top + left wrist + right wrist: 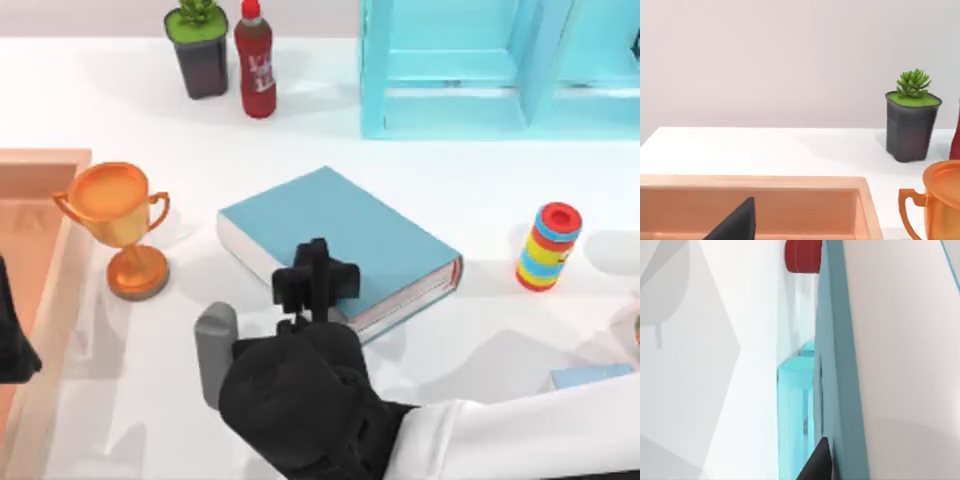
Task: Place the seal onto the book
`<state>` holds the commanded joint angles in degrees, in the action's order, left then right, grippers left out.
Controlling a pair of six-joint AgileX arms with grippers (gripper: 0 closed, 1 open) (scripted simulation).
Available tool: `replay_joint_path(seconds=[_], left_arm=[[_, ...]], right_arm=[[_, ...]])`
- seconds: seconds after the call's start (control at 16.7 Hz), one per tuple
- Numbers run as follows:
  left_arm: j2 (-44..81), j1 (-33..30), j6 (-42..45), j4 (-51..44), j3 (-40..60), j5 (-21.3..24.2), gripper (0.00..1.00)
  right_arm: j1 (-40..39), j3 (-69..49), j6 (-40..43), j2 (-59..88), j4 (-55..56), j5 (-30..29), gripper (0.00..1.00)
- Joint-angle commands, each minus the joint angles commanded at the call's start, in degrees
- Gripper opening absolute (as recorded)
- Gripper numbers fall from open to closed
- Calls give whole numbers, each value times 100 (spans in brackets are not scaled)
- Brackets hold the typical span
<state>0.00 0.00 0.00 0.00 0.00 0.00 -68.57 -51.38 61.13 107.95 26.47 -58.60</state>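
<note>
The teal-blue book [345,235] lies flat in the middle of the table, turned at an angle, its white page edges facing the front. My right gripper [315,282] hangs over the book's front edge, and its arm reaches in from the lower right. The seal is hidden. In the right wrist view the book [840,365] runs as a teal band close to the camera. My left arm [12,345] is parked at the left edge over the wooden tray.
An orange-gold trophy [122,225] stands left of the book, with a wooden tray [40,200] beyond it. The grey block [215,348] is part of the right arm. A striped cylinder [548,246] is to the right. A potted plant [198,48], a red bottle [256,62] and a cyan shelf [470,70] line the back.
</note>
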Motion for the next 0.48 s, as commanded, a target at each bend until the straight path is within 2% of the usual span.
replay_joint_path(seconds=[0.48], left_arm=[[0, 0, 0, 0, 0, 0, 100]], right_arm=[[-74, 28, -72, -49, -83, -64, 0]])
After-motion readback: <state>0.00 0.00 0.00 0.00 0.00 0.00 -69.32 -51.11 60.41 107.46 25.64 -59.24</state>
